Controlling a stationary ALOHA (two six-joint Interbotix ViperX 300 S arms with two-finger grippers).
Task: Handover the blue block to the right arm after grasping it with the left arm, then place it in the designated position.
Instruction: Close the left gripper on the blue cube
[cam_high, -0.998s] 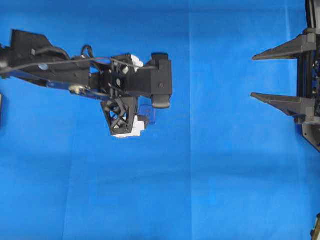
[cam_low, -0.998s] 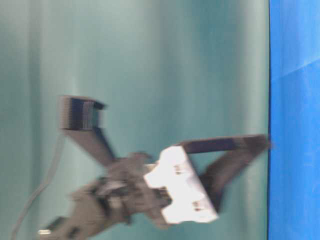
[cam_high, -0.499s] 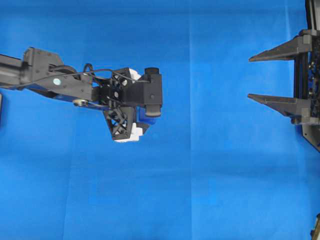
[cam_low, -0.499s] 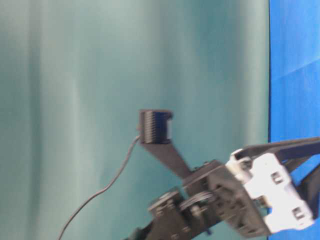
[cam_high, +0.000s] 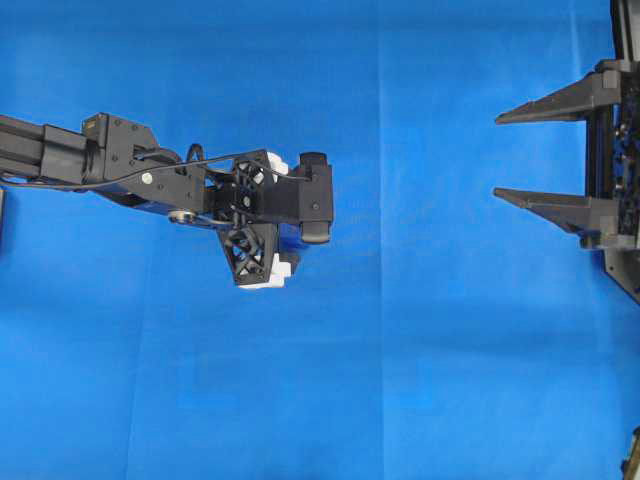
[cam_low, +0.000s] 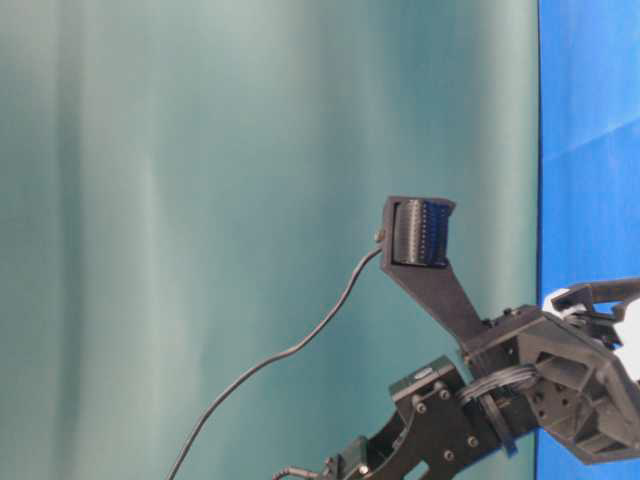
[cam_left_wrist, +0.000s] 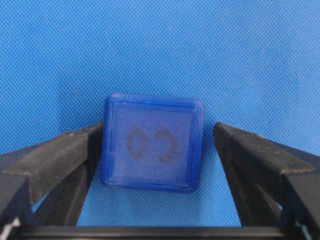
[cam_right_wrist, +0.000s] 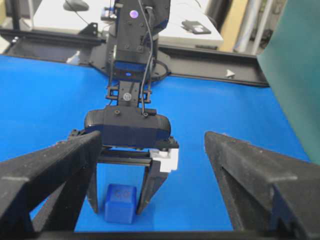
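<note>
Blue-clothed table (cam_high: 450, 380): left gripper (cam_left_wrist: 159, 145), jaws wide, straddles blue block (cam_left_wrist: 152, 142) for grasping; right gripper (cam_high: 512, 155) waits, spread.

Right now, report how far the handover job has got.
Done: the left arm's claw is down over the small dark-blue cube, one finger on each side. In hand: the grasp itself; the jaws are open, a gap showing on one side, so nothing is gripped yet. Left: closing, lifting, passing to the right arm's claw, which waits open at the edge of the blue cloth, then placing.
</note>
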